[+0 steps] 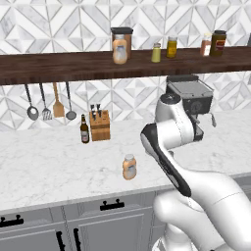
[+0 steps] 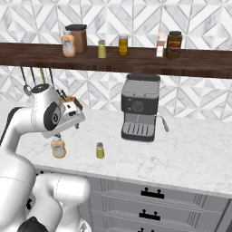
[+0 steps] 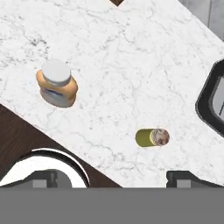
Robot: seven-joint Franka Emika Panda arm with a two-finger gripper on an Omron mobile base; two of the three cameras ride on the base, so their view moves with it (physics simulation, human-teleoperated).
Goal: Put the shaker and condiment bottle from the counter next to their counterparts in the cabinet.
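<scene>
Standing upright on the marble counter (image 1: 44,162) near its front edge: the condiment bottle (image 1: 129,167), peach-orange with a white cap. The shaker (image 2: 100,150) stands a little apart from it on the same counter, between the bottle and the espresso machine (image 2: 139,108). Both untouched. In the hand view the gripper (image 3: 116,177) hangs above the counter with its jaws spread wide and nothing between them; the shaker lies just ahead of the fingertips (image 3: 46,178), the bottle off to one side.

On the cabinet (image 1: 59,66), the dark wooden shelf on the wall: the counterparts, a matching bottle (image 1: 119,49) standing in front of a big dark-lidded jar (image 1: 125,35), and a matching shaker (image 1: 156,52) further along, beside a small amber jar (image 1: 171,47).

Against the wall below the shelf: a knife block (image 1: 99,125), a brown glass bottle (image 1: 84,130) just beside it, hanging utensils (image 1: 49,102).
</scene>
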